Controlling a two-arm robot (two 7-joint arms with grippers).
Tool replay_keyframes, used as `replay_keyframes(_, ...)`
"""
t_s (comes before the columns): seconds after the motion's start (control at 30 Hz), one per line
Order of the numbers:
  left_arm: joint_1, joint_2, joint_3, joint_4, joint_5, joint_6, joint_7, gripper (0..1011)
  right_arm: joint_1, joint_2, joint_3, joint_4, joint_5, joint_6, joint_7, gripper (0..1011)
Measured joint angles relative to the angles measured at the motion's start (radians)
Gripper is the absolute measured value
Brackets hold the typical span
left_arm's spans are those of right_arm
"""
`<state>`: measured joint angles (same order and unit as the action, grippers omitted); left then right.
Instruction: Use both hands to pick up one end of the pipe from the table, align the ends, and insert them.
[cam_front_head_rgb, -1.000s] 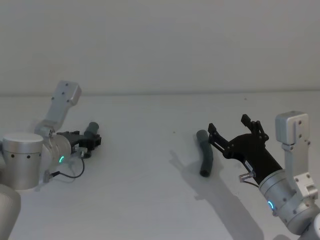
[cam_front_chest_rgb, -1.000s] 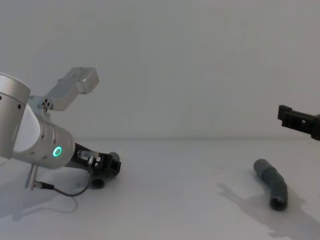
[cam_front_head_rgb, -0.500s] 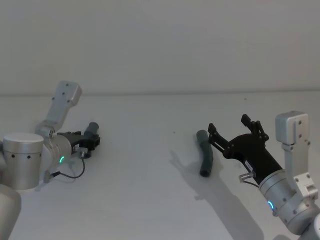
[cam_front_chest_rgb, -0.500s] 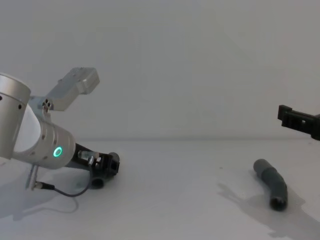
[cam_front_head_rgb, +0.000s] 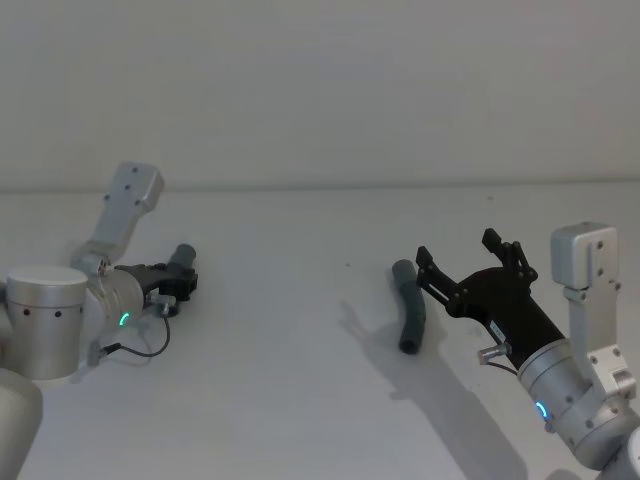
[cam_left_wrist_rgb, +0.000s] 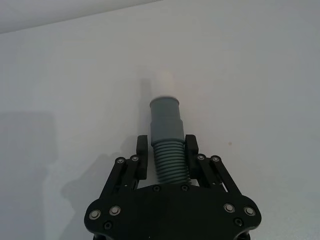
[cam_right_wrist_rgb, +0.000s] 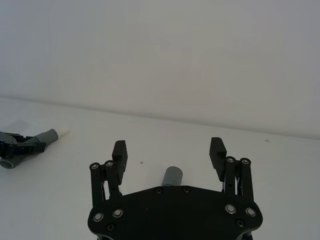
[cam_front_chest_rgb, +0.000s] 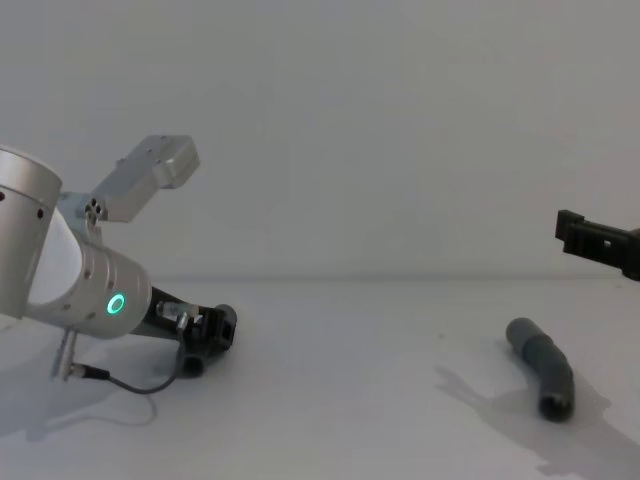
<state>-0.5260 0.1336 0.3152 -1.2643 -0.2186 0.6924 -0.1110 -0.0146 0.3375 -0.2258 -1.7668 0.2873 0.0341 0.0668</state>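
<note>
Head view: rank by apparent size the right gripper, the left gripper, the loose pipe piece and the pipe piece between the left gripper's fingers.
1. right gripper, open, clearly largest
2. loose pipe piece and left gripper: about alike, not ranked
3. pipe piece between the left gripper's fingers, mostly hidden by them

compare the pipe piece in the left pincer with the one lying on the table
The left piece has a ribbed section and a grey tip; the right piece looks smooth, with a bend. The left piece is between the closing fingers of the left pincer; the right piece lies free on the table, near the open right pincer. Both are dark grey tubes.
</note>
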Motion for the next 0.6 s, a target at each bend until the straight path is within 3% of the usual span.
replay_keyframes(0.6, 0.000, 0.000, 0.000, 0.000, 0.000, 0.000, 0.000, 332, 0.000, 0.000, 0.000, 0.000, 0.000, 0.000, 0.000, 1002)
